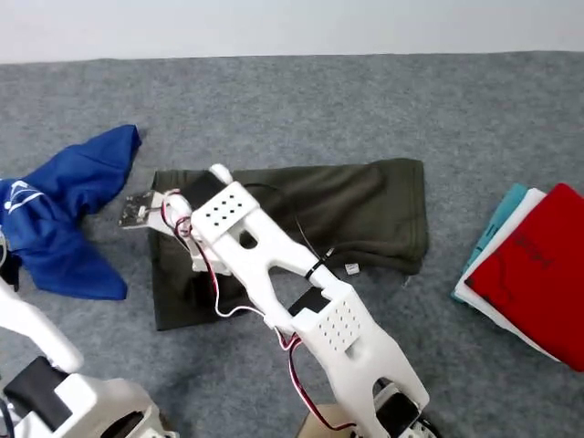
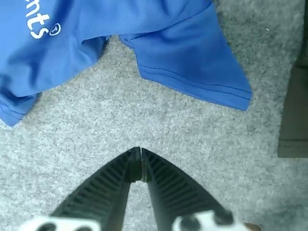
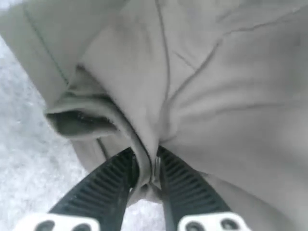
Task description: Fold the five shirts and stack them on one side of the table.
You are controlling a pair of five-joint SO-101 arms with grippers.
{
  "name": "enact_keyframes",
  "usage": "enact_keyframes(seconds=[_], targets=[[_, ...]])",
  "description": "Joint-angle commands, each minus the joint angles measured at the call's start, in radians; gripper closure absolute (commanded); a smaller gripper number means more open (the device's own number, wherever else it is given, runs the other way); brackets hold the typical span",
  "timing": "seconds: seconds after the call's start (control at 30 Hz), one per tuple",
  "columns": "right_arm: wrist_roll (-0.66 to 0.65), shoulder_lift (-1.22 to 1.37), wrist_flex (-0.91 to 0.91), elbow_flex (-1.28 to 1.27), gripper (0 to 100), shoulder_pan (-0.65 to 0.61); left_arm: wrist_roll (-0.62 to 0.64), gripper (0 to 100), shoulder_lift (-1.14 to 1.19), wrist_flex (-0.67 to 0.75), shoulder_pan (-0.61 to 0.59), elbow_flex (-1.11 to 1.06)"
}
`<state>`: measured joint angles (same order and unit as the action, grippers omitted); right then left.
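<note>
Three folded shirts sit stacked at the right edge of the high view: a red shirt (image 1: 538,265) on top, a white shirt (image 1: 516,224) under it and a teal shirt (image 1: 497,224) lowest. A dark green shirt (image 1: 365,210) lies flat in the middle of the grey table (image 1: 365,100). The right gripper (image 3: 146,161) is clamped on a bunched fold of it. A crumpled blue shirt (image 1: 64,219) lies at the left edge. The left gripper (image 2: 140,159) hangs near its hem, tips together on nothing.
</note>
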<state>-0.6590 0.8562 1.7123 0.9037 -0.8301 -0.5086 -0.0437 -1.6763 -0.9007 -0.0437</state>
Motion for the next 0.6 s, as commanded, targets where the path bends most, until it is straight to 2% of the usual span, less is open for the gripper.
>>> enact_keyframes(seconds=[0.0,0.27,0.57], targets=[[-0.014,-0.036,0.070,0.149,95.6,0.013,0.006,99,-0.051,0.012,-0.002,0.002],[-0.014,-0.091,0.084,0.164,95.6,-0.013,0.006,99,-0.051,0.011,-0.003,0.002],[-0.008,-0.199,0.084,-0.029,95.4,-0.094,0.005,99,-0.051,0.014,-0.003,0.002]])
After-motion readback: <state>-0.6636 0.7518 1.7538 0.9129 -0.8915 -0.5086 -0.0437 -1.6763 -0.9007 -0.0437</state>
